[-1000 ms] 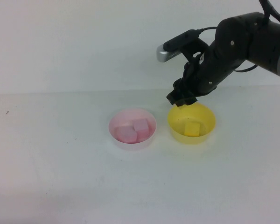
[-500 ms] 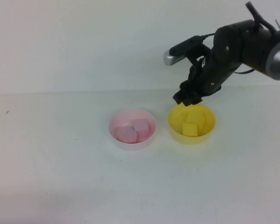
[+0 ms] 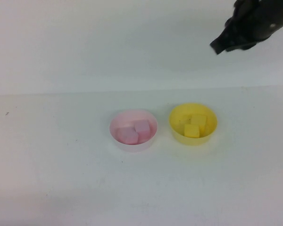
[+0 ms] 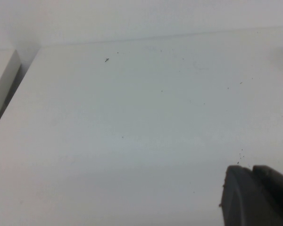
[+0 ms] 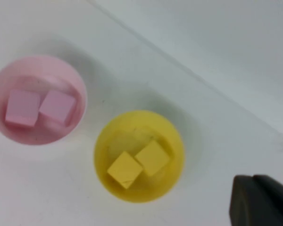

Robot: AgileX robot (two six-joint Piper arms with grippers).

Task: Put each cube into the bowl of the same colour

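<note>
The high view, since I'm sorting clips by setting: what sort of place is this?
Probably a lab or test bench: a plain white table against a bare wall, holding only a pink bowl and a yellow bowl with matching cubes. The shut right gripper is raised at far right; the shut left gripper sits over bare tabletop.

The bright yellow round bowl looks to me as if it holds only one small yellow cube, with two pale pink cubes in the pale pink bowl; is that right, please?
Not quite: the bright yellow round bowl holds two small yellow cubes, touching side by side, as the right wrist view shows. The two pale pink cubes do sit in the pale pink bowl.
</note>
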